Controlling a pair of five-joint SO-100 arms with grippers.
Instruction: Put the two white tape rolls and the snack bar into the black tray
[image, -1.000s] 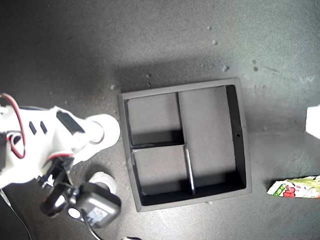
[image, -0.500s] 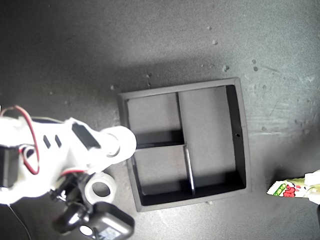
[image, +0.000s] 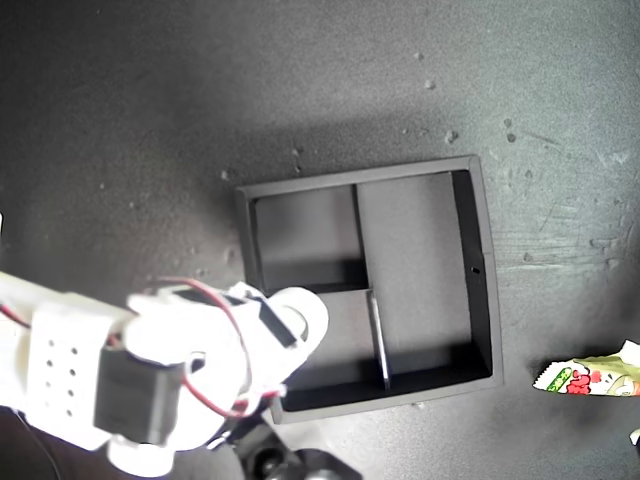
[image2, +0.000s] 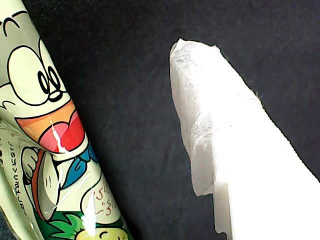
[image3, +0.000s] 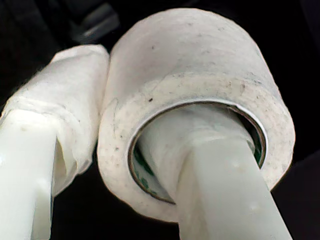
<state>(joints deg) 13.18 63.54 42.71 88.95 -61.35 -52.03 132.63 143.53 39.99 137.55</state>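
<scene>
Swinging over the black tray, my second gripper pinches a white tape roll by its wall; delivery looks close.

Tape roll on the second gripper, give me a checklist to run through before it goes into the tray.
1. Grip on the tape roll: one finger runs through its core, the other presses its outer wall. Ok.
2. Arm position: in the exterior view the arm's white body overlaps the black tray's lower left corner. Ok.
3. Roll over a small compartment: the arm hides the roll in the exterior view. Cannot tell.
4. Compartments free: every visible part is bare. Ok.
5. Second roll's whereabouts: not in view. Cannot tell.
6. Snack bar: beside my first gripper's finger, not gripped yet. Ok.
</scene>
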